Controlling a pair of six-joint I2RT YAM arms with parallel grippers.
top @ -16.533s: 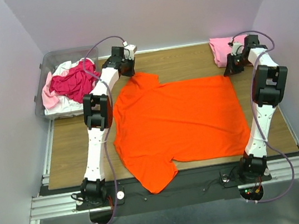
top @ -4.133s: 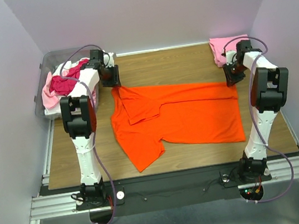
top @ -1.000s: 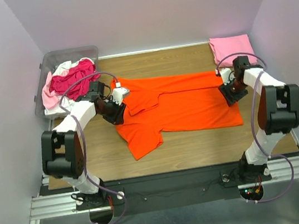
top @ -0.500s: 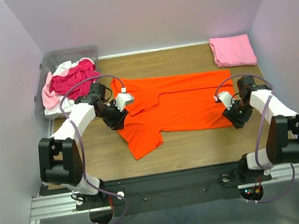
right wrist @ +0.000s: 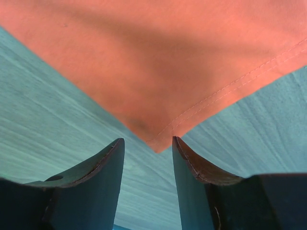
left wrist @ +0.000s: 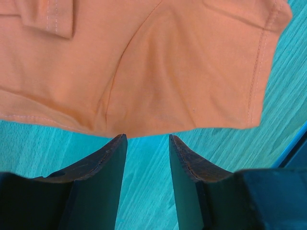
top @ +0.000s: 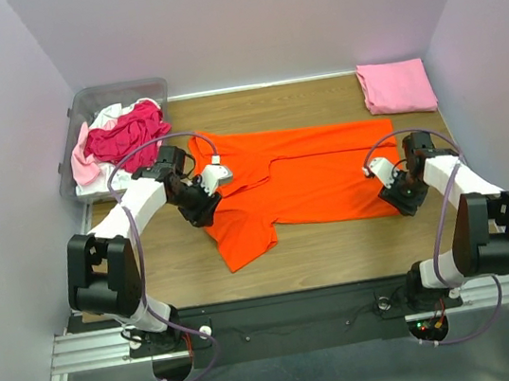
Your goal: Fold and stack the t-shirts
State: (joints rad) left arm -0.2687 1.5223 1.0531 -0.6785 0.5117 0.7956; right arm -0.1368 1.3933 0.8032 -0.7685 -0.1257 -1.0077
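Left gripper (left wrist: 147, 138): jaws partly apart, nothing between them; hem of the orange t-shirt (top: 301, 179) lies just ahead, flat on the table (top: 339, 240). Right gripper (right wrist: 148, 140): likewise parted, empty, shirt corner at its tips.

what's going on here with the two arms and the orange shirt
Two robot arms are folding t-shirts. The orange shirt lies partly folded in a long band between them. The left gripper is open at the shirt's left edge by the sleeve, and the right gripper is open at its near right corner. Neither holds cloth yet. A folded pink shirt sits at the far right, and more shirts are heaped in the bin at the far left.
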